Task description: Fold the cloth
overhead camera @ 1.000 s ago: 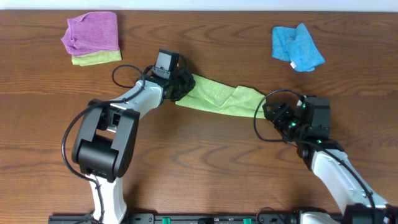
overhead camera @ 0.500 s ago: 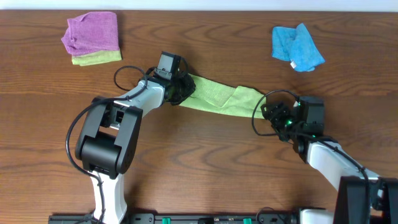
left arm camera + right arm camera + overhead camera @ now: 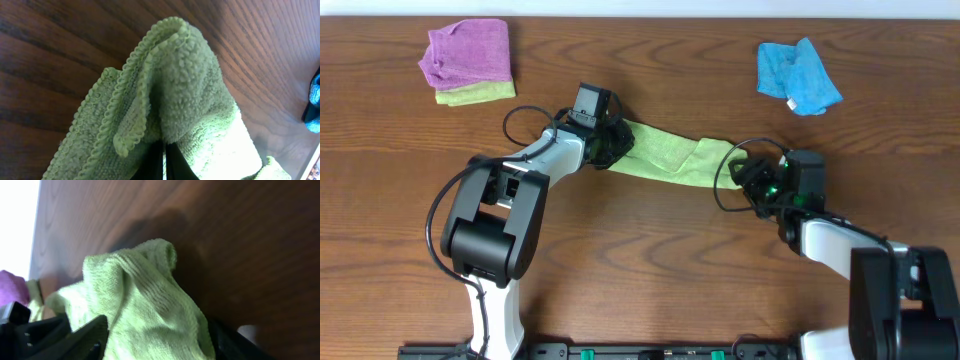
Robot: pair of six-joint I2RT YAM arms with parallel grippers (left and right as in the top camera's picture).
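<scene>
green cloth (image 3: 670, 155) stretched long; axis runs upper-left to lower-right, overhead.

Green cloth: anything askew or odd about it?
The green cloth lies bunched into a diagonal strip, not flat. The left gripper pinches one end; the other end sits inside the open right gripper. Nothing looks damaged.

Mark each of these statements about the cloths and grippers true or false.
1. The left gripper is clamped on the green cloth. True.
2. The purple cloth lies on the blue cloth. False: it lies on a yellow-green cloth, and the blue one is well apart from it.
3. The green cloth stretches between the two grippers. True.
4. The right gripper holds the blue cloth. False: the blue cloth lies on the table, and the right gripper is at the green cloth's end.
</scene>
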